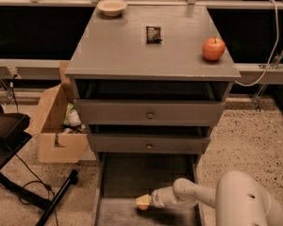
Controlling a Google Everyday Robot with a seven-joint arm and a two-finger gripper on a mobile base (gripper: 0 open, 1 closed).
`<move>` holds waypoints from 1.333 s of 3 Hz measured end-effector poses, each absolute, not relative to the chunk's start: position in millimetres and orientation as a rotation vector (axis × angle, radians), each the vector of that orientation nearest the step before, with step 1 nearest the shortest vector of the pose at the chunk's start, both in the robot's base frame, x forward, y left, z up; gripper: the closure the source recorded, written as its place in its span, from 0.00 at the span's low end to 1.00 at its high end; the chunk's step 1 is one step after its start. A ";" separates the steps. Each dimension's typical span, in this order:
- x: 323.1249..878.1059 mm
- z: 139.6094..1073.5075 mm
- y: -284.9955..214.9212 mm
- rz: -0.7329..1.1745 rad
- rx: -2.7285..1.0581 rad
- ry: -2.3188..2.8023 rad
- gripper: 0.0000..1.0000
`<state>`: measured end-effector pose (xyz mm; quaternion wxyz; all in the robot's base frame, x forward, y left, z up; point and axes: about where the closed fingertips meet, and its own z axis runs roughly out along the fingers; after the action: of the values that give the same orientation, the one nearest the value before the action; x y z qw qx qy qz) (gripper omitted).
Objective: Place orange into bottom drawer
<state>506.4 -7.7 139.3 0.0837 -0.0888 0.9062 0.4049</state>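
The orange (142,202) is small, round and pale orange. It sits at the tip of my gripper (150,201), which is opening. The gripper reaches in from the lower right on a white arm (193,194). The orange is low inside the bottom drawer (127,173), a long shallow grey tray pulled out at floor level below two knobbed drawers. The orange is left of the drawer's middle, toward its front. I cannot tell whether it touches the drawer floor.
A red apple (213,49), a dark packet (153,34) and a pale bowl (112,6) are on the cabinet top. The middle drawer (150,114) stands slightly open. A cardboard box (54,131) and a black stand (23,182) are on the floor to the left.
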 end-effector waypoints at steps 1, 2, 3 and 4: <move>505.1 138.6 -5.8 1.212 -0.267 2.706 0.35; 503.6 137.8 -3.8 1.216 -0.269 2.707 0.12; 502.5 137.2 -2.4 1.219 -0.270 2.708 0.00; 502.4 139.6 -2.3 1.219 -0.270 2.708 0.00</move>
<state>502.4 -2.3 139.6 0.0796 -0.0903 0.9052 0.4075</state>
